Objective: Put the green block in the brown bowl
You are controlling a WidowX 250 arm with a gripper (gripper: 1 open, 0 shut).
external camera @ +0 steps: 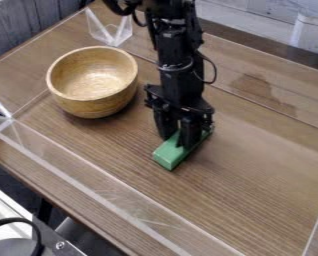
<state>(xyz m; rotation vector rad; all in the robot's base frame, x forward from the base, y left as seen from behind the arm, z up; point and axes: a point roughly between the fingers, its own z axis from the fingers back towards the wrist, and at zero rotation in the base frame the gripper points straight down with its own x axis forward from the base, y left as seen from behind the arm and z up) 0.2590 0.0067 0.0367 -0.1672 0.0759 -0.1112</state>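
A: Fingers, 2 dark tips (183,138), pointing down over the green block (175,151). Grip?

B: Block sits between them, by the look of it, far end hidden by the hardware. Whether they pinch it, I cannot tell.

A: Block's position?

B: On the wood, long side slanting, near end showing. Well apart from the brown bowl (92,82), which stands upright to 1 side, nothing green inside.

A: Risks from here?

B: I'd name 3. Slip on lifting, if the tips have only the far end. Swivel in the grip, from that same off-centre hold. Knock against the thick rim, if carried across too low; that might tip the bowl or drop the block outside.

A: Surface?

B: Brown wooden table (242,190), planks with visible grain and a pale seam running slantwise.

A: Room?

B: Clear angular object (110,28) beyond the bowl. Black cable (18,222) looping at the lower left corner. Whitish clutter past the table's far edge, too cropped to identify.
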